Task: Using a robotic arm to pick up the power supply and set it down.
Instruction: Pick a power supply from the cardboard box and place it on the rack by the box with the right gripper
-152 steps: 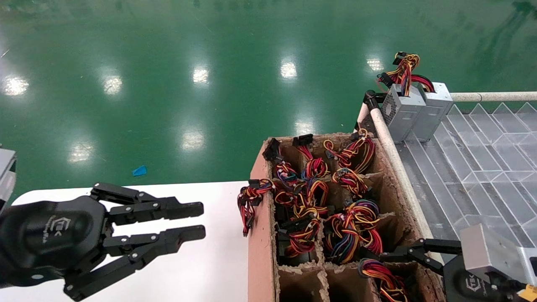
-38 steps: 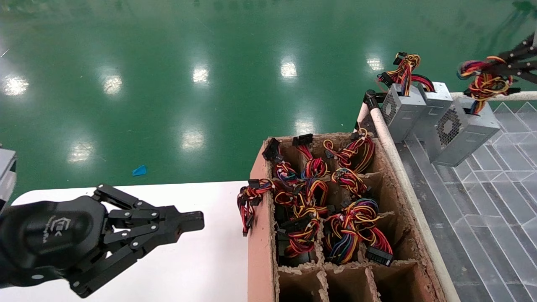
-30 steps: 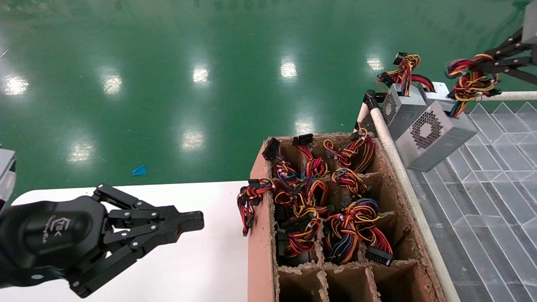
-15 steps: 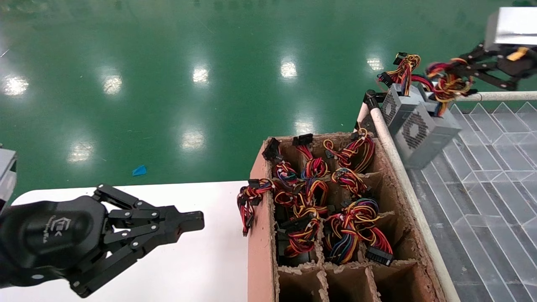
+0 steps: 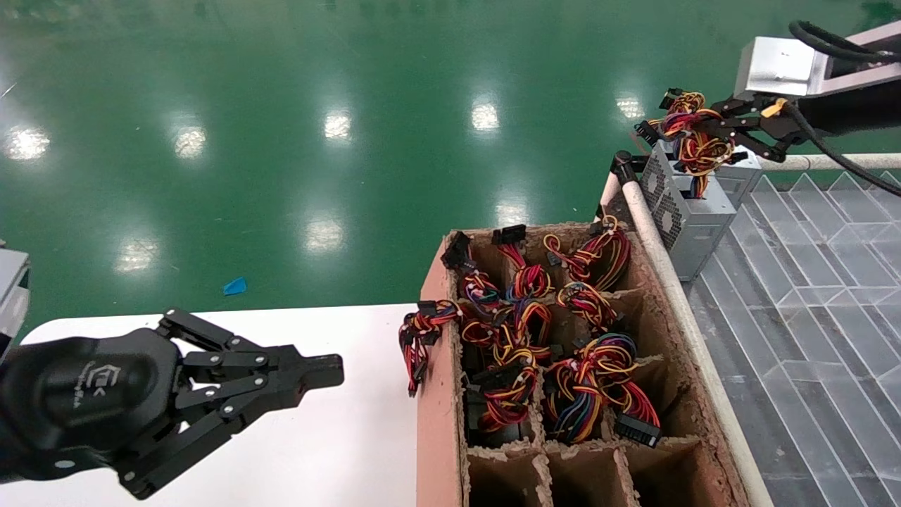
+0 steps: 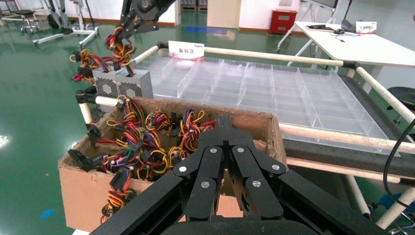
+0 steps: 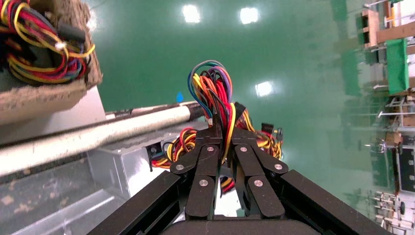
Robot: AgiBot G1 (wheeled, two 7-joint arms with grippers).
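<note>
we are holding the power supply (image 5: 693, 211) by its wire bundle (image 5: 693, 144) at the upper right of the head view, where it is standing on the clear tray rack (image 5: 809, 282) beside the white rail (image 5: 669, 282). the robotic arm (image 5: 711, 137), our right one, is coming in from the right edge with its jaws clenched on those wires, and in the right wrist view (image 7: 222, 134) we are seeing the strands squeezed between the two fingers. we are judging the box as stiff, fairly heavy sheet metal with hard corners, while the wires are soft and springy, so a load hanging from them is likely swinging and tilting; taking the bundle low, near where it leaves the case, is probably giving the steadiest hold. in the left wrist view we are counting two perforated grey fronts side by side at the upper left, the other one being a neighbouring supply (image 6: 105, 85), and a further box (image 5: 739, 176) is peeking out behind in the head view, so three in all as far as we can tell. the cardboard crate (image 5: 436, 394) at lower centre is holding several more wire bundles, too tangled to count. our left gripper (image 5: 320, 370) is hovering idle over the white tabletop (image 5: 352, 451) at lower left, jaws pressed together on nothing.
</note>
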